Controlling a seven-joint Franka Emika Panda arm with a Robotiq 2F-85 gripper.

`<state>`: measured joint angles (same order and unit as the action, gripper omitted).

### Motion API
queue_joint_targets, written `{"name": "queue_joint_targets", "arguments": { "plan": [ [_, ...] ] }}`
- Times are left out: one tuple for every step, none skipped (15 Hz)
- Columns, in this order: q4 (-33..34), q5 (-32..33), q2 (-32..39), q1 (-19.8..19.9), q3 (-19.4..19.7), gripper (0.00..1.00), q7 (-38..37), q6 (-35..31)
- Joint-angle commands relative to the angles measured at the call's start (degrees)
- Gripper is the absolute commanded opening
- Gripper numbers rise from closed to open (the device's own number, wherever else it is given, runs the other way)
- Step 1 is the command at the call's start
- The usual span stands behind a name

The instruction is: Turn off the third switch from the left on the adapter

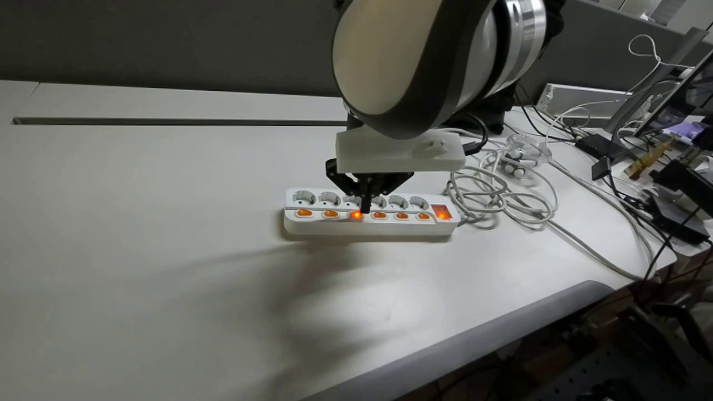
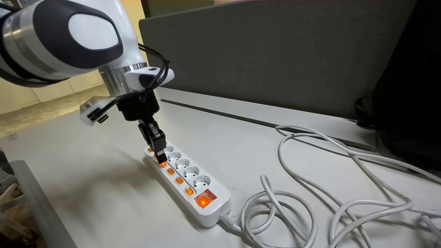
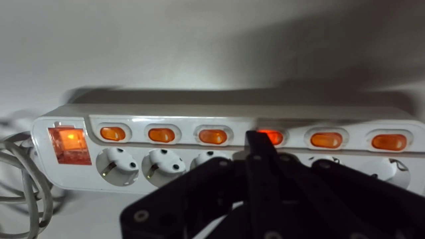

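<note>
The adapter (image 1: pixel 370 228) is a long white power strip on the table, seen in both exterior views (image 2: pixel 213 214) and in the wrist view (image 3: pixel 232 111). The third switch (image 1: pixel 355 214) glows bright red, while the neighbouring small switches look duller orange. It also shows in an exterior view (image 2: pixel 163 164) and partly in the wrist view (image 3: pixel 276 136), where the fingertip hides its left part. My gripper (image 1: pixel 365 209) is shut and empty, pointing down at this switch. Its tip (image 2: pixel 162 159) is over or beside the switch; I cannot tell if they touch. The closed fingers (image 3: pixel 259 137) show in the wrist view.
A larger lit main switch (image 1: pixel 442 212) sits at the cable end of the strip. A tangle of white cable (image 1: pixel 496 192) lies beside that end. A grey partition (image 1: pixel 167 44) stands behind the table. A monitor (image 1: pixel 682 94) and dark cables are at the far side.
</note>
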<state>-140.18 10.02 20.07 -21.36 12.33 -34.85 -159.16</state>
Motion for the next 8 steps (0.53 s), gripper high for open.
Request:
{"name": "queue_joint_targets", "arguments": {
  "plan": [
    [0.18, 0.57, 0.43, 1.53, -1.45, 0.0, -0.53, -0.08],
    [0.21, 0.34, 0.72, 1.78, -1.76, 0.0, -0.39, -0.44],
    [0.27, 0.31, 1.0, 1.83, -1.82, 0.0, -0.52, -0.59],
    [0.32, 0.05, 1.26, 2.04, -2.09, 0.0, -0.31, -0.74],
    [0.38, -0.13, 1.48, 2.16, -2.23, 0.0, -0.3, -0.85],
    [0.41, -0.36, 1.65, 2.33, -2.42, 0.0, -0.21, -1.06],
    [0.44, -0.64, 1.76, 2.52, -2.57, 0.0, -0.1, -1.25],
    [0.46, -0.89, 1.82, 2.74, -2.72, 0.0, -0.01, -1.33]
  ]
}}
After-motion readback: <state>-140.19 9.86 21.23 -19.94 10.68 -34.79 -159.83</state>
